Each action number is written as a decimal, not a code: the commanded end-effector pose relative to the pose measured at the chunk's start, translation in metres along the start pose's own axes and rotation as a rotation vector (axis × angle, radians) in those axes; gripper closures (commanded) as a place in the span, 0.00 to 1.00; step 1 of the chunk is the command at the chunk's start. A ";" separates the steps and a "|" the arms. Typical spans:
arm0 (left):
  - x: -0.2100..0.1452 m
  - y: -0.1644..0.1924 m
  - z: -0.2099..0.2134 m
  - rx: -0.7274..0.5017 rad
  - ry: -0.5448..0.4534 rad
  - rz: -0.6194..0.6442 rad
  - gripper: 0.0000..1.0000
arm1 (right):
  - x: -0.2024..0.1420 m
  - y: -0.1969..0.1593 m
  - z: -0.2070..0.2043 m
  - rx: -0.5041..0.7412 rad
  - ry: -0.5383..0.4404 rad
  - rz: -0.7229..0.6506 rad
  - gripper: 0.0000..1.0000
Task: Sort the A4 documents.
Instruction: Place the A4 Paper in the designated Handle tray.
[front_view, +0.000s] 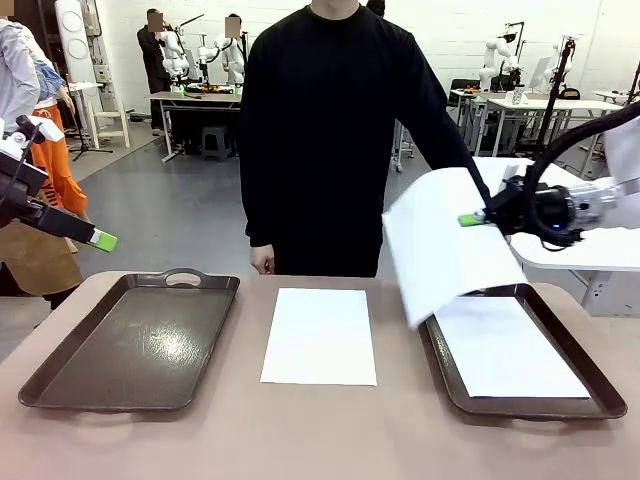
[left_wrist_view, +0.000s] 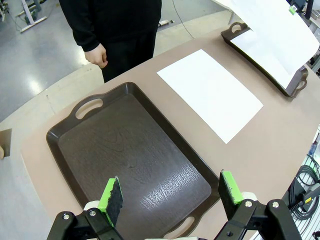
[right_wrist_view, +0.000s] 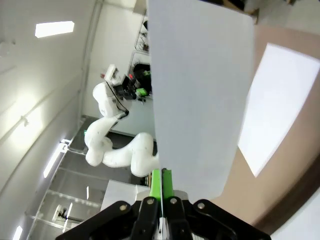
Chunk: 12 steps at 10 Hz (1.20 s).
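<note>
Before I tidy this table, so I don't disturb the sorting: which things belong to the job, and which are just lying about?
Job: lifted sheet, right gripper, middle sheet, tray sheet, right tray, left tray.
Lying about: cables beside the table, white side table.

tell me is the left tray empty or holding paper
Empty: the left tray shows only its bare dark brown floor from rim to rim.

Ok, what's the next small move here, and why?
Probably the right gripper should lower the held sheet into the right tray. It is shut on the held sheet's edge above the right tray, which has a third sheet in it; the left gripper hangs open over the bare left tray.
</note>
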<state>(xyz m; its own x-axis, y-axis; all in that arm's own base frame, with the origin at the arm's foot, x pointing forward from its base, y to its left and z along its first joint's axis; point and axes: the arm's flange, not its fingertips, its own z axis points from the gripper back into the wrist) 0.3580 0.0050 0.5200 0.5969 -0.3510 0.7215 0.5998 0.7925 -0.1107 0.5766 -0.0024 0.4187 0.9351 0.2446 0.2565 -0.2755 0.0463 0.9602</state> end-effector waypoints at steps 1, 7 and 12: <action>-0.001 0.002 -0.001 -0.011 -0.009 0.001 0.00 | 0.003 -0.013 0.003 0.002 0.095 -0.077 0.99; -0.001 0.002 -0.001 -0.011 -0.009 0.001 0.00 | -0.033 -0.065 0.004 0.010 0.129 -0.185 0.99; -0.001 0.002 -0.001 -0.011 -0.009 0.001 0.00 | -0.062 -0.109 0.011 -0.377 0.087 -0.157 0.99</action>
<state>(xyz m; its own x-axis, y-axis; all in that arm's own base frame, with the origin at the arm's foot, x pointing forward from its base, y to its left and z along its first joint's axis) 0.3580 0.0050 0.5200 0.5969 -0.3509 0.7215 0.5998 0.7925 -0.1107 0.5627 -0.0360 0.2960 0.9440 0.3248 0.0586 -0.1823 0.3654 0.9128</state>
